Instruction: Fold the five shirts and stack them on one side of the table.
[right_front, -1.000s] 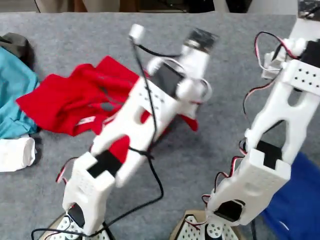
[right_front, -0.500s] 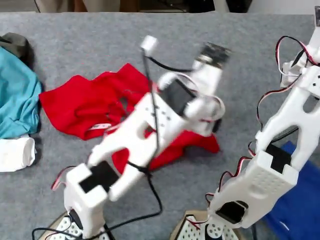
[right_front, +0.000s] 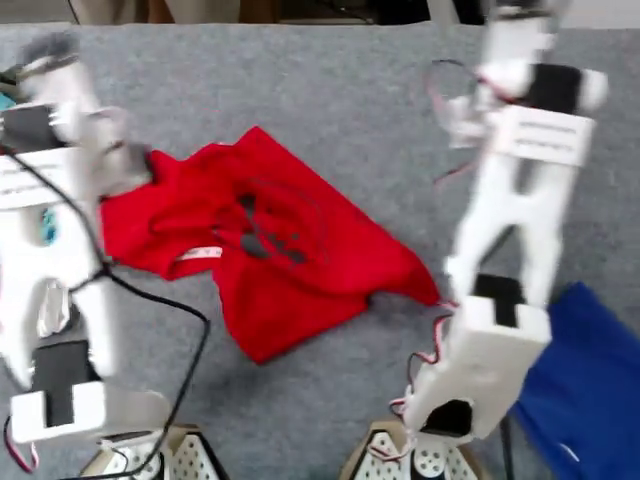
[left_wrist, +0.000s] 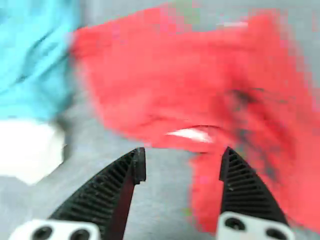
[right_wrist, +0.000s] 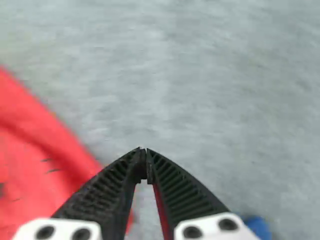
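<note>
Where the grey table (right_front: 300, 90) reaches its left edge, a teal shirt (left_wrist: 30, 55) lies bunched, with a white shirt (left_wrist: 27, 150) just beside it. The left arm (right_front: 50, 300) stands over this side. Its left gripper (left_wrist: 183, 159) hangs above the cloth with its black ribbed fingers (left_wrist: 122, 185) spread wide and nothing between them; below the gap are bare table and an edge of the red shirt (right_front: 280, 250). That shirt lies unfolded and rumpled in the middle of the table, with a dark print facing up. Its left part is close beside the teal shirt, and one corner points toward the right arm (right_front: 510, 250). The right arm stands tall to the right of the red shirt. The right gripper (right_wrist: 145, 155) has its tips pressed together with nothing visibly clamped, and it hangs over bare grey table next to the red shirt's edge. A blue shirt (right_front: 590, 390) lies at the near right corner, partly behind the right arm.
</note>
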